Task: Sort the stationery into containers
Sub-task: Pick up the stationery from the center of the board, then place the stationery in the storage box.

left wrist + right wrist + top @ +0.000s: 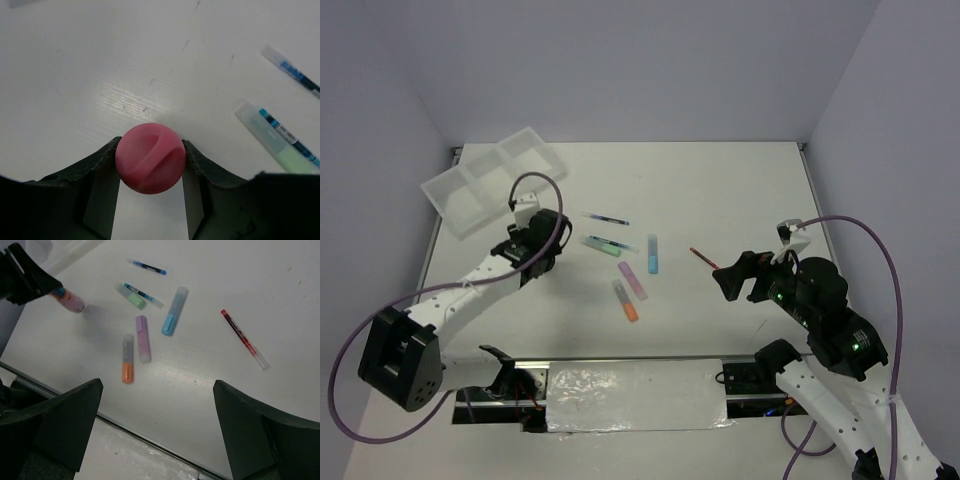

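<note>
My left gripper (535, 247) is shut on the stubby pink cylinder (150, 157), held well above the table; both also show in the right wrist view, gripper (27, 275) and cylinder (71, 301). My right gripper (745, 278) is open and empty, above the table's near right part (157, 387). Between the arms lie the blue marker (652, 253), lilac marker (632, 280), orange marker (626, 300), green-capped marker (600, 244) with a thin blue pen (142, 294) against it, another dark-blue pen (607, 218) and the red pen (703, 258). The white three-compartment tray (495, 180) is at the far left, behind my left gripper.
The tray hangs slightly over the table's left edge and looks tilted. The red pen (244, 339) lies just ahead of my right gripper. A foil-covered strip (635, 398) runs along the near edge between the arm bases. Walls close the table on three sides.
</note>
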### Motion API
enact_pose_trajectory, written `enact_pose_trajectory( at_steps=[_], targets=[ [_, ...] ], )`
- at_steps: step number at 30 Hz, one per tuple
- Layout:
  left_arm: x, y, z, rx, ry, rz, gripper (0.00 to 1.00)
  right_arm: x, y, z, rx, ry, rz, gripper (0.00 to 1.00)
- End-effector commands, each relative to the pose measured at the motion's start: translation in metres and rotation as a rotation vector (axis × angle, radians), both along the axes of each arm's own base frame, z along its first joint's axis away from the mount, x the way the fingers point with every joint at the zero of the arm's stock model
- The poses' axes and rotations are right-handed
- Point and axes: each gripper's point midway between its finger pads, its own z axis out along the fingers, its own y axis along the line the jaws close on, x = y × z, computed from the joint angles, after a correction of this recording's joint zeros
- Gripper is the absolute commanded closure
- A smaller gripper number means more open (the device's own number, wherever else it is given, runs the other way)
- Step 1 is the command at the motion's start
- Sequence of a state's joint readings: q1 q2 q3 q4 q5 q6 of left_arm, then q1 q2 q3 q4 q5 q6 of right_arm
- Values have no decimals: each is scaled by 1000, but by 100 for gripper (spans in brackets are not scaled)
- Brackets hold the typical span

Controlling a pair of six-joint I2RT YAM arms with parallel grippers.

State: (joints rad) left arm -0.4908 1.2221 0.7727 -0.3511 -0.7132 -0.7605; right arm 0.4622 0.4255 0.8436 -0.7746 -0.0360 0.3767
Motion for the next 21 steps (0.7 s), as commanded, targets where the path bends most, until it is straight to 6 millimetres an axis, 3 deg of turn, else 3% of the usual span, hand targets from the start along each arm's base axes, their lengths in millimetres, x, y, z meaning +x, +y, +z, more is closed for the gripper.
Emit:
enact_pose_trajectory(
  at_steps=[1, 3, 4, 5, 6, 7, 8, 9, 12, 17, 21],
  targets=[
    [44, 25, 67, -28, -62, 117, 100, 0, 12, 16, 53, -70, 57, 0],
    [43, 55, 75, -1, 23, 222, 100, 1, 13, 16, 59, -74, 60, 0],
    [63, 79, 92, -22, 5, 318, 100, 1, 15, 16, 65, -76, 66, 0],
    [66, 90, 92, -37, 51, 346, 100, 2, 16, 15, 67, -71, 72, 0],
    [83, 115, 122, -65, -2, 394, 100, 2, 18, 15, 68, -74, 80, 0],
    [96, 126, 109, -63, 53, 412, 100, 1, 20, 13, 69, -67, 93, 0],
    [97, 138, 108, -62, 97, 438, 100, 0, 21, 13, 72, -67, 100, 0],
    [114, 169, 115, -73, 86, 505, 100, -1, 23, 15, 80, -71, 108, 0],
    [134, 209, 129, -49, 71, 574, 100, -4, 28, 10, 91, -83, 145, 0],
    [163, 238, 127, -60, 7, 583, 100, -6, 36, 5, 93, -64, 192, 0],
    [194, 246, 95, -48, 27, 537, 91, -7, 38, 4, 97, -75, 207, 0]
  ],
)
